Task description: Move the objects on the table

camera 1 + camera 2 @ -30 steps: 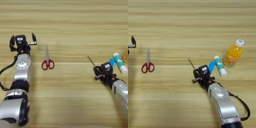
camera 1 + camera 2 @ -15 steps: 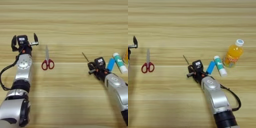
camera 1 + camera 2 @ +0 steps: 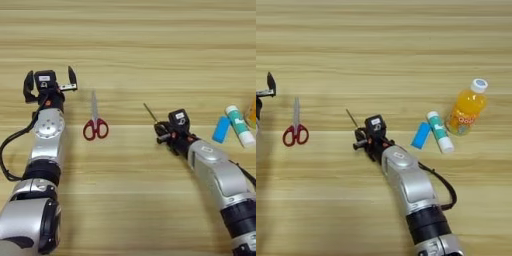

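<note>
One end effector moved: right end effector (image 3: 161, 134) carried the pinched screwdriver (image 3: 149, 112) further left; left end effector (image 3: 50, 82) spread, unmoved beside scissors (image 3: 94, 121).

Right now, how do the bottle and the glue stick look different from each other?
The orange-drink bottle is plump, filled with orange liquid, and has a white cap. The glue stick is thin and white with a green label. The bottle is clearly the larger. The bottle stands upright on the table, and the glue stick lies beside it.

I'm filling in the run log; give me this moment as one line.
left gripper: open, beside scissors | right gripper: shut on screwdriver | block, glue stick, bottle: untouched
</note>
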Available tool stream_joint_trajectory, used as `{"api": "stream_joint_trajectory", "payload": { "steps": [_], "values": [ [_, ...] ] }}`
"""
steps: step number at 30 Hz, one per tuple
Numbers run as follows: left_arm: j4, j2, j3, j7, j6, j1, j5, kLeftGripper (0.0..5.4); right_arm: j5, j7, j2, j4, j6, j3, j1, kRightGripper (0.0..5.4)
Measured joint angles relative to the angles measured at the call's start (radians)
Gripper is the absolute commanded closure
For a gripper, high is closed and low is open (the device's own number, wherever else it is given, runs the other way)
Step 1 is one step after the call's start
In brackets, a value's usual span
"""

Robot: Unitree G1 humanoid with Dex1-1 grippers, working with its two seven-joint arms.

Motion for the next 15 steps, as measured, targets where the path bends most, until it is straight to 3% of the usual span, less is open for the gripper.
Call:
{"api": "stream_joint_trajectory", "payload": {
  "steps": [15],
  "values": [
    [-0.023,-0.024,-0.022,-0.025,0.035,0.016,0.000,0.00,0.009,0.039,0.061,0.056,-0.002,0.043,-0.027,4.52]
  ]
}}
